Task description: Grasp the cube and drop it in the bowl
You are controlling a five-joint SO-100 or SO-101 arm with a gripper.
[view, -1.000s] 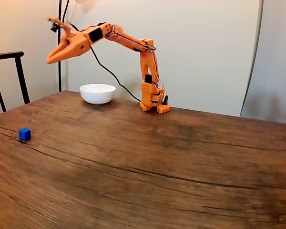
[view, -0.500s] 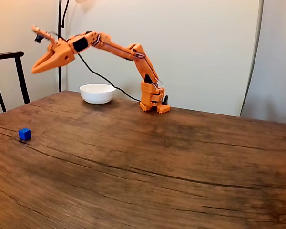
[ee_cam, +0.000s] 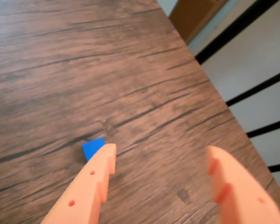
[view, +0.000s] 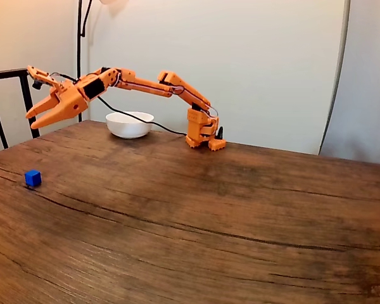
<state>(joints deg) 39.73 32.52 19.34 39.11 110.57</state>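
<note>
A tiny bright blue cube [view: 32, 178] rests on the wooden table near its left edge in the fixed view. The orange arm stretches far out to the left, and its gripper [view: 31, 117] hangs open in the air well above and slightly behind the cube. In the wrist view the cube [ee_cam: 92, 148] sits on the wood just beyond the left fingertip, partly hidden by it, while the open gripper [ee_cam: 161, 156] holds nothing. The white bowl [view: 130, 124] stands at the back of the table, beside the arm's base.
A dark chair back [view: 12, 101] stands past the table's left edge, close to the gripper. The table edge [ee_cam: 210, 84] runs diagonally at the right of the wrist view, with black bars beyond it. A black cable [view: 130, 116] crosses over the bowl.
The arm has stretched further left and lowered, carrying the gripper away from the bowl toward the cube's side of the table. Its jaws have spread apart. The cube has not moved.
</note>
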